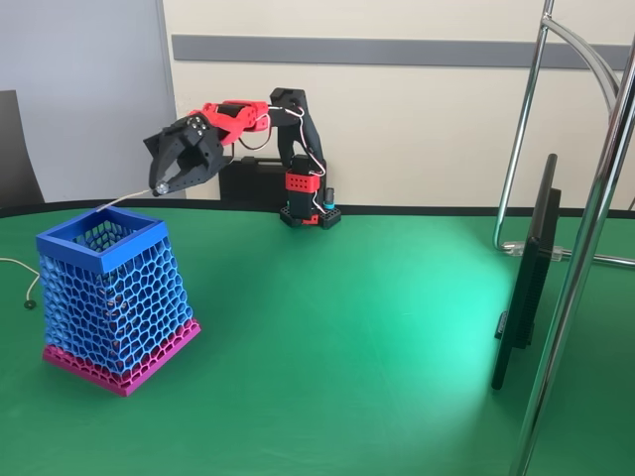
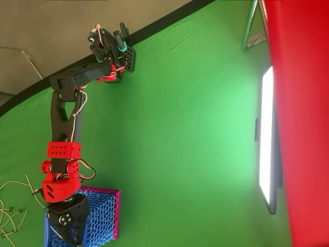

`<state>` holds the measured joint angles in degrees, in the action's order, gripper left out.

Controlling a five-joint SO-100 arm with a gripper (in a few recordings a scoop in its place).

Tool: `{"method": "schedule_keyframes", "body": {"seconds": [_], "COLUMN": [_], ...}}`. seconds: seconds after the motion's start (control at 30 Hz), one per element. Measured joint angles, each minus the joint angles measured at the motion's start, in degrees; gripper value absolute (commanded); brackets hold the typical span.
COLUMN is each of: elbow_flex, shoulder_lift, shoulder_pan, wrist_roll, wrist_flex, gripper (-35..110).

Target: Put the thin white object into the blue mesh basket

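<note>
The blue mesh basket (image 1: 109, 288) stands at the left of the green table on its magenta base band; in the overhead view the basket (image 2: 100, 216) is at the bottom left. My black gripper (image 1: 164, 186) hangs just above and right of the basket's rim, its fingertips shut on the knob end of the thin white object (image 1: 129, 198). That slim stick slants down to the left, its free end over the basket's opening. In the wrist view the gripper (image 2: 66, 229) covers the basket's left part.
A thin white cord with a dark round end (image 1: 30, 300) lies left of the basket, and more cords (image 2: 13, 206) show in the wrist view. The arm's base (image 1: 303, 203) is at the table's back edge. A dark monitor (image 1: 526, 288) and a metal stand (image 1: 580, 258) occupy the right side.
</note>
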<state>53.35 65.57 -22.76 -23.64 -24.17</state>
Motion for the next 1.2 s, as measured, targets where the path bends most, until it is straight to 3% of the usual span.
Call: {"method": "schedule_keyframes", "body": {"seconds": [0.23, 0.47, 0.63, 0.97, 1.2], "elbow_flex": [2.55, 16.17, 18.46, 28.04, 43.24], "shoulder_lift": [0.09, 4.48, 8.17, 19.69, 35.33], "shoulder_pan": [-4.57, -6.68, -6.86, -2.37, 5.54], "wrist_roll": [-13.36, -17.23, -18.72, -17.05, -7.47], "wrist_flex": [1.23, 11.43, 10.72, 8.7, 8.7], "gripper": [12, 18, 20, 19, 19]}}
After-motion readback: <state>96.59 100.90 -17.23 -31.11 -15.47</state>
